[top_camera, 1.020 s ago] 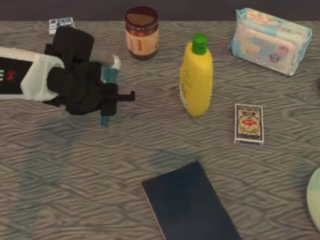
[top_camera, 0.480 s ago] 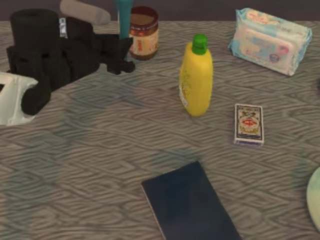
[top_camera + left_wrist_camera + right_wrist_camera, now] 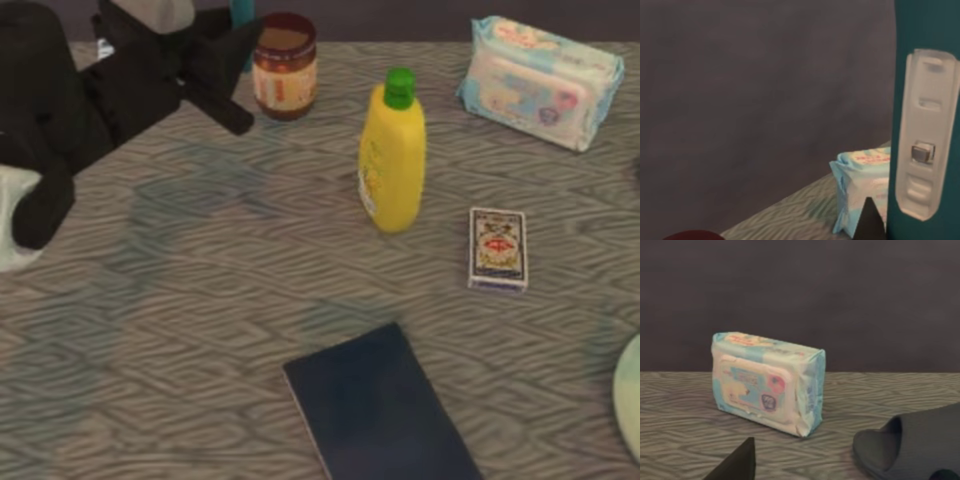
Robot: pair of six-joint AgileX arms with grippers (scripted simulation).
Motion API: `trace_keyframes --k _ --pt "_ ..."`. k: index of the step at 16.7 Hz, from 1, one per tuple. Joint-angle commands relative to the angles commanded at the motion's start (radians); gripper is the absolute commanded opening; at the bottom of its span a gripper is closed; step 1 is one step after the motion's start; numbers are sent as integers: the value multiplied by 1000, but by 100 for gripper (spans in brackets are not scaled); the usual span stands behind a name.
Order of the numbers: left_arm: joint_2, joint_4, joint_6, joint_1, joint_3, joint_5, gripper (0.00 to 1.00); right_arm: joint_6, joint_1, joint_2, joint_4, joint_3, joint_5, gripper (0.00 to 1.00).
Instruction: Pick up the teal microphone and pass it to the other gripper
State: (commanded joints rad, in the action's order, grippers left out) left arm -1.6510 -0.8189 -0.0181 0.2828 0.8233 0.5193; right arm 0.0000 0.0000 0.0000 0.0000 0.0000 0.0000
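Left end effector [image 3: 215, 55] grips teal microphone [image 3: 925, 125] upright, high at counter's [image 3: 200, 300] far left; right arm unseen in top view.

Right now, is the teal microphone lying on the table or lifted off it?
Lifted: the left gripper holds the teal microphone upright, near the jar.

The left arm reaches in from the top view's left edge, its bulky black wrist raised high toward the camera. The left gripper [image 3: 225, 60] sits just left of the brown jar [image 3: 284, 65], fingers clamped on the teal microphone [image 3: 925, 125], which stands upright between them. The right arm is out of the top view.
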Motion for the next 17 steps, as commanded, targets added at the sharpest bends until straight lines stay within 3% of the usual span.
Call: trace_keyframes --k 5,7,14,17 --pt "0 -5 4 21 0 -18 0 0 0 0 0 0 0 100" --pt "10 -27 16 70 -16 -69 0 0 0 0 0 0 0 100" --pt "69 -133 84 316 -99 -337 0 0 0 0 0 0 0 100" --pt "78 -147 92 344 -109 -365 0 0 0 0 0 0 0 100"
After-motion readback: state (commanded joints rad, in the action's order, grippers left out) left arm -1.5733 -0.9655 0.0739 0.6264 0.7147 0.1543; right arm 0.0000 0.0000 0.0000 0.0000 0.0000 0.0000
